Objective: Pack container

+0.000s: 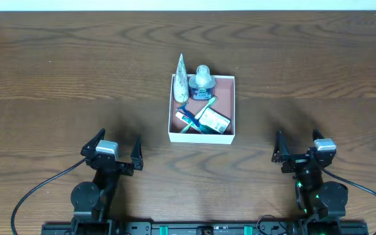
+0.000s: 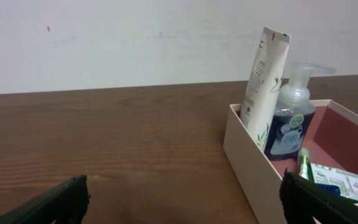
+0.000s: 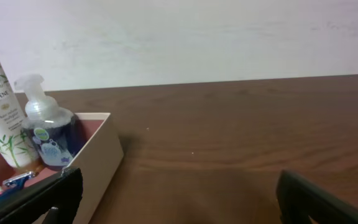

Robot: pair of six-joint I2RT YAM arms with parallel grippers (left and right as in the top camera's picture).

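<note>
Two tools stand spread and empty at the near edge of the wooden counter [image 1: 57, 78], the left tool [image 1: 119, 136] and the right tool [image 1: 298, 136] each well apart from the container [image 1: 201, 137]. The white-walled box sits mid-counter between and beyond them, pink inside. It holds a white tube [image 1: 182, 79] propped upright in the far left corner, a blue pump bottle [image 1: 202, 79] beside the tube, and a flat packet [image 1: 213, 119] lying on the floor of the box among what look like toothbrushes. No loose item shows on the counter in the overhead view, so the packing appears done or nearly so.

The danger from here seems to lie with the tube. It rises well above the rim and leans only on the corner, so a nudge to the box wall from either arm would likely tip it out or knock it against the bottle. A low, sweeping reach would be the probable cause.
</note>
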